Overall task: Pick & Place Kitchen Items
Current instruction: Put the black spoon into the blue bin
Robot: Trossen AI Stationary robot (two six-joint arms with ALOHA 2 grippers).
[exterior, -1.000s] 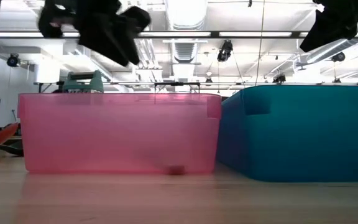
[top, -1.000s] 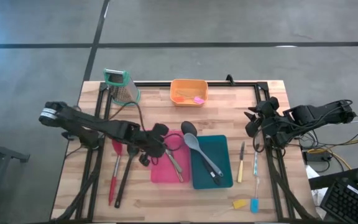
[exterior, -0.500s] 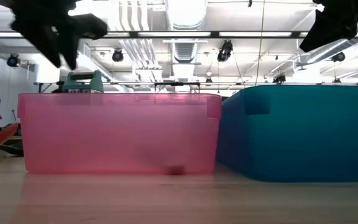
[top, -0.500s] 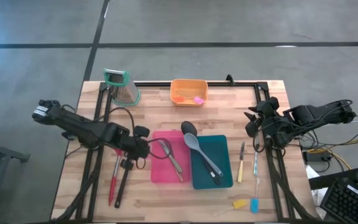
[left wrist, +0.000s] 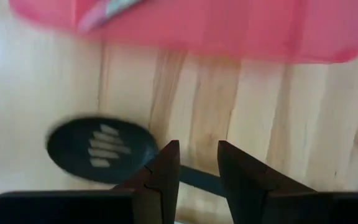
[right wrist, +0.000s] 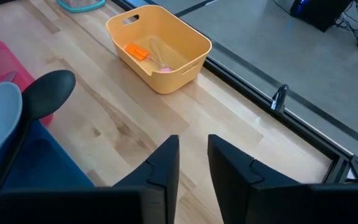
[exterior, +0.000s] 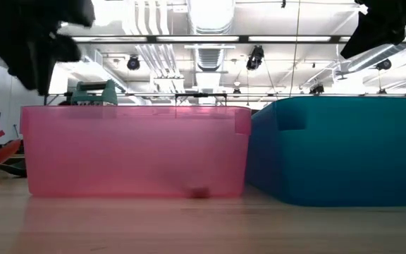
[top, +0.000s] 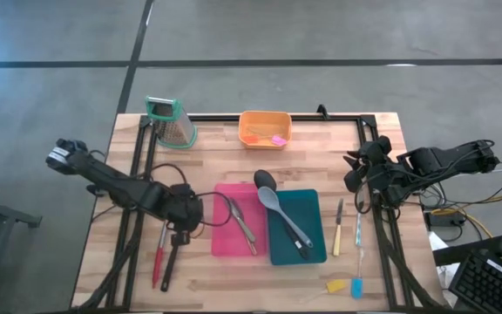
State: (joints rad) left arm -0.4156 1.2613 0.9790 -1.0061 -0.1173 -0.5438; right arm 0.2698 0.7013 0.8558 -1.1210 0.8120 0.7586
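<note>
Three containers sit on the table [top: 216,153]. The orange bin [top: 264,128] at about 12 o'clock holds a small orange piece [right wrist: 137,52] and a pink piece [top: 278,139]. The pink bin [top: 225,235], near the middle, holds a metal utensil [top: 240,225] lying at a slant. Touching it on its 3 o'clock side is the teal bin [top: 312,249], which holds a black spoon [top: 266,180] and a grey spoon [top: 270,199]; both bowls stick out over the bin's 11 o'clock corner, and the handles run down toward 5 o'clock.

The left arm reaches in from 9 o'clock, stretched low across the table, with its wrist just off the pink bin's 9 o'clock side. The left gripper [left wrist: 197,163] points down at the wood, its fingers a narrow gap apart with nothing between them. The black slotted spatula [left wrist: 98,149] lies directly under it: the slotted head is just beside the fingertips and the handle passes beneath them. A red spoon [top: 159,253] lies alongside the spatula, on its 9 o'clock side.

The right arm is folded at the 3 o'clock edge. The right gripper [right wrist: 192,152] hangs above the table, its fingers slightly parted and empty, well apart from any item.

Between the teal bin and the right arm lie a yellow-handled knife [top: 338,234] and a blue-handled knife [top: 358,262]. A yellow piece [top: 335,284] lies at about 5 o'clock. A grater [top: 171,122] stands at 11 o'clock.
</note>
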